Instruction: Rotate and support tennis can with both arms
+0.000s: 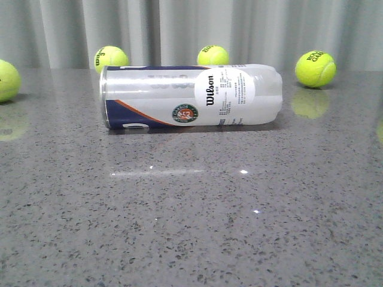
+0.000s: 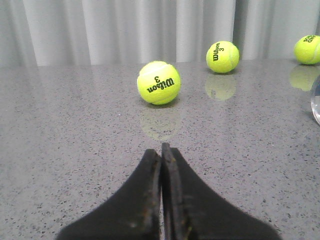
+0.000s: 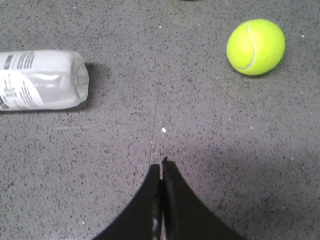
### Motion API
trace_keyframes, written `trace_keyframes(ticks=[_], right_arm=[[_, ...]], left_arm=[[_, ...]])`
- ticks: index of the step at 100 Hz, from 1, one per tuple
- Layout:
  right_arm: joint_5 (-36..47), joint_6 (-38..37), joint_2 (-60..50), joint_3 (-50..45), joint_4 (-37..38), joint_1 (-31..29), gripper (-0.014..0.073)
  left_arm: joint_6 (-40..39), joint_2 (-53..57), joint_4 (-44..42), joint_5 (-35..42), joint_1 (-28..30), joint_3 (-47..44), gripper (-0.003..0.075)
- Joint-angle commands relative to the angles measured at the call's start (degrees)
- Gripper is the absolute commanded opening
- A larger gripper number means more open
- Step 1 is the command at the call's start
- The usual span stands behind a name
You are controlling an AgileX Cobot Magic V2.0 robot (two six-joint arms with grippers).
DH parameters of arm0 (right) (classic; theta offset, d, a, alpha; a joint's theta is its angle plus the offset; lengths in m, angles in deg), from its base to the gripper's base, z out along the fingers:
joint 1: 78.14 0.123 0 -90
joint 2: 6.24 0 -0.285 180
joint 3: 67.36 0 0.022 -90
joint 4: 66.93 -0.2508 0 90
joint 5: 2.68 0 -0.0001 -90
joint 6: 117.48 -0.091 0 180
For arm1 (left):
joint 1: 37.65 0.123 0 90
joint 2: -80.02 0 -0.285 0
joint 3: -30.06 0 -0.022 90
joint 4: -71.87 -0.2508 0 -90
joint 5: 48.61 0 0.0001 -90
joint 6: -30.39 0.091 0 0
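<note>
- My left gripper [image 2: 161, 150]: black wedge fingers pressed together, tips meeting, no gap between them, nothing held.
- My right gripper [image 3: 161, 164]: same state, fingers closed tip to tip, holding nothing.
- The left points forward, fairly low over the surface; the right tilts down from higher up, both clear of any contact.
- Neither arm shows in my front view; only the wrist views show the fingers.
</note>
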Motion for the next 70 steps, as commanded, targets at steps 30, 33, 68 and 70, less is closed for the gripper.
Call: trace_keyframes(ticks=[30,33,68,70], right_arm=[[12.6,0.1,-20.7,-14.5,0.4,-0.5,-0.0051],[12.8,0.1,-22.3,-15.5,0.4,-0.5,-0.0051],[14.0,0.1,-35.4,-21.8,0.4,-0.5,-0.0051],[14.0,0.1,-35.4,-21.9,0.4,-0.5,-0.0051]], left_arm=[[-0.5,2.2,0.4,5.4,0.2,-2.6,-0.0020],[-0.5,2.2,0.4,6.5,0.2,-2.6,-0.0021],[-0.4,2.1,0.4,9.1,0.2,1.5,-0.0021],[-0.4,2.0,0.4,8.4,0.2,2.3,-0.0021]])
